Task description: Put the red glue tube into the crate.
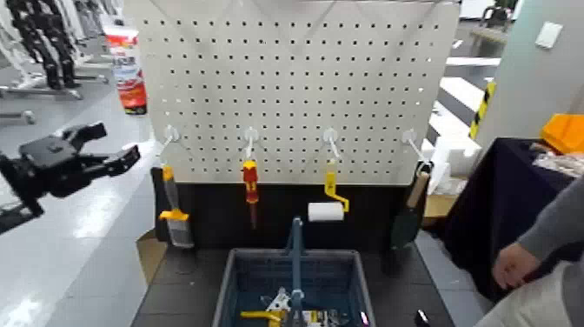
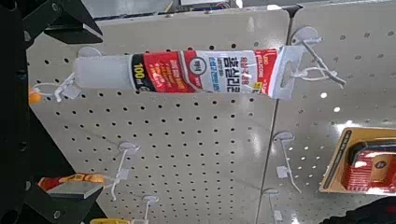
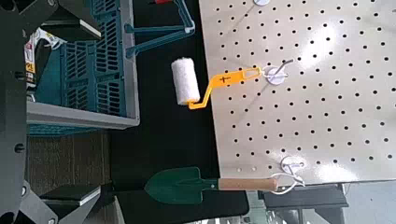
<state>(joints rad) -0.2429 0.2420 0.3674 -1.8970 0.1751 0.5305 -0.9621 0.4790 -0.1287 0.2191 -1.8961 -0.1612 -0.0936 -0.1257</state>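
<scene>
The left gripper [image 1: 100, 156] is at the pegboard's left, jaws wide apart and empty. In the left wrist view, the glue tube [image 2: 210, 72] lies beyond those jaws, its flat end at a white hook [image 2: 308, 39] in front of the pegboard [image 1: 295, 91]. The right gripper [image 3: 82, 110] has its jaws apart too, holding nothing, near the crate [image 1: 296, 254]. The crate stands on the bench [image 1: 187, 291], with a yellow-handled tool [image 1: 261, 316] inside. A screwdriver [image 1: 250, 184], paint roller [image 1: 327, 211] and trowel [image 1: 407, 222] hang above. At right is a person's hand [image 1: 514, 265].
</scene>
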